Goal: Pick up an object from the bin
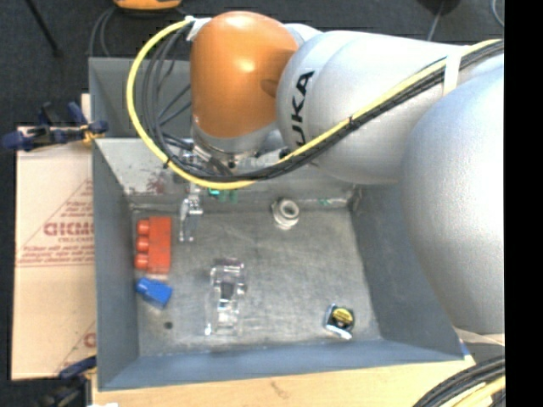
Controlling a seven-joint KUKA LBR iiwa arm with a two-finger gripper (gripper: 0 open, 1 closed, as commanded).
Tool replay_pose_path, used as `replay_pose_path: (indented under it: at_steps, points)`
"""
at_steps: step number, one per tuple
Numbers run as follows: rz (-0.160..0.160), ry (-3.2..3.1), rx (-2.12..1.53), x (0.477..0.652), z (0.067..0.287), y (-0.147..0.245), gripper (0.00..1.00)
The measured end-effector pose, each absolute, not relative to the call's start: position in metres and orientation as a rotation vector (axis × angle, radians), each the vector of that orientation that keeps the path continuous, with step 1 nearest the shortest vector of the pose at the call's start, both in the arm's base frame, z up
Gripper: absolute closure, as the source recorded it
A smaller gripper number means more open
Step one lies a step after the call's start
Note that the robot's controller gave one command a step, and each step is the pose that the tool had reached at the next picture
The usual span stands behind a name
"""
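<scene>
Tool (188, 214): low at the bin's back-left, under the orange wrist cover (237, 70); spread or pressed together, cannot tell; nothing seen pinched.
Nearest thing: orange-red block (153, 244), flat on the bin floor by the left wall, just beside the tool on its front-left; contact unclear.
Other things: blue piece (154, 292) just in front of the block; clear plastic piece (225, 299) mid-front; white ring (286, 213) near the back wall; small yellow-black thing (339, 319) front right.
Bin (254, 359): grey metal, things well apart, no heap.
Progress: likely early, nothing lifted.
Left: grasp one thing, raise it out.
</scene>
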State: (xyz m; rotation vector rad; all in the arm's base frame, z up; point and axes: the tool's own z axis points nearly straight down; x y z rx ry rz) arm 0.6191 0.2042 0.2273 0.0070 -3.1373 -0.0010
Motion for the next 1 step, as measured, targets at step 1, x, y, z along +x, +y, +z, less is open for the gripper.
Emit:
replay_pose_path:
  at_steps: [1]
  points:
    - [-0.002,-3.083,0.650,0.6150,0.1054,0.1853,0.00]
